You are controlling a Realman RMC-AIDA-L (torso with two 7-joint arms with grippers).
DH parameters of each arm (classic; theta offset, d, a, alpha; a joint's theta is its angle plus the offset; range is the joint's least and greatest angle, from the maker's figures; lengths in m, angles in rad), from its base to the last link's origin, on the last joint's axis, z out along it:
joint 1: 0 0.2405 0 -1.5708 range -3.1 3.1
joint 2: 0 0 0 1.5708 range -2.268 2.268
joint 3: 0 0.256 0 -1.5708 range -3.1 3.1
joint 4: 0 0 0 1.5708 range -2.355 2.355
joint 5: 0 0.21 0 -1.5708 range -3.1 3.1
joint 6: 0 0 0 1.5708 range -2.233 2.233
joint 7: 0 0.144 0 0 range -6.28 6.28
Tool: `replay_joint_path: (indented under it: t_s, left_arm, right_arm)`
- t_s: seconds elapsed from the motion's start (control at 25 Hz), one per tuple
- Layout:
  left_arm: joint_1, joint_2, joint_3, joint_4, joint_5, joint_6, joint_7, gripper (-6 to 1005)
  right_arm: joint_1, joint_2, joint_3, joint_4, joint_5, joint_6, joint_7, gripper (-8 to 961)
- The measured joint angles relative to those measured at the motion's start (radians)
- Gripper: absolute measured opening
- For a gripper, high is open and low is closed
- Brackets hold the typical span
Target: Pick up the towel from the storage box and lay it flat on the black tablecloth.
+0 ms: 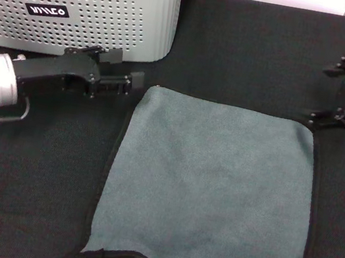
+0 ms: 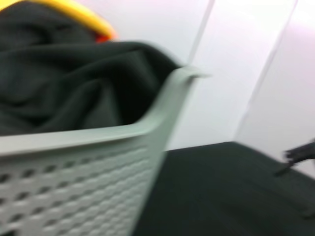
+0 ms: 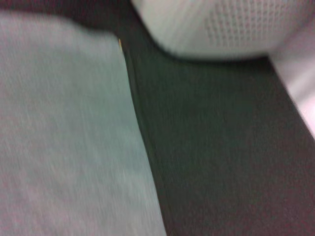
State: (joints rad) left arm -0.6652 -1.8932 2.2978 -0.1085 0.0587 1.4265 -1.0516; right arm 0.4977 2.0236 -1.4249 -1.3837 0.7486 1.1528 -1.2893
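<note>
The towel lies flat, grey-green side up, on the black tablecloth, between both end effectors. Left end effector: fingers apart, empty, beside the storage box. Right end effector: spread open, empty.

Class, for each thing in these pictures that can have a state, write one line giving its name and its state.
Towel: flat on the tablecloth, grey-green side up, tag at near edge.
Box: upright, dark cloth inside.
Left gripper: empty, at towel's far left corner.
Right gripper: empty, at far right corner.

The towel lies flat, grey-green side up, on the black tablecloth.
</note>
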Motion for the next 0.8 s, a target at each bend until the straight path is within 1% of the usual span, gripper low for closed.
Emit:
replay_joint_path:
  t_s: [0.16,0.24,0.36,0.44,0.52,0.6,0.64,0.68,0.8]
  left_arm:
    - [0.03,0.017,0.026,-0.001,0.01,0.17,0.042,876]
    - [0.039,0.023,0.05,0.0,0.011,0.265,0.066,874]
    - [0.044,0.025,0.065,0.0,0.011,0.343,0.089,872]
    - [0.043,0.026,0.078,0.0,0.011,0.386,0.101,870]
    - [0.036,0.026,0.096,0.005,0.012,0.422,0.138,868]
    - [0.024,0.024,0.106,0.008,0.012,0.443,0.182,866]
    - [0.013,0.023,0.109,0.009,0.012,0.45,0.199,865]
    - [0.005,0.022,0.113,0.008,0.013,0.452,0.199,865]
    - [-0.023,0.021,0.142,0.007,0.013,0.456,0.187,863]
  right_arm:
    - [-0.063,-0.002,0.004,-0.052,0.184,-0.013,-0.065,843]
    - [-0.099,-0.001,0.004,-0.072,0.26,-0.042,-0.091,843]
    - [-0.138,-0.004,0.002,-0.085,0.366,-0.044,-0.133,843]
    - [-0.156,-0.006,0.012,-0.085,0.447,-0.023,-0.162,843]
    - [-0.166,-0.007,0.031,-0.074,0.533,0.013,-0.195,843]
    - [-0.176,-0.007,0.057,-0.045,0.648,0.087,-0.269,843]
    - [-0.176,-0.007,0.057,-0.045,0.648,0.087,-0.269,843]
    - [-0.179,-0.007,0.075,-0.01,0.724,0.163,-0.334,842]
    - [-0.175,-0.007,0.096,0.054,0.816,0.291,-0.438,842]
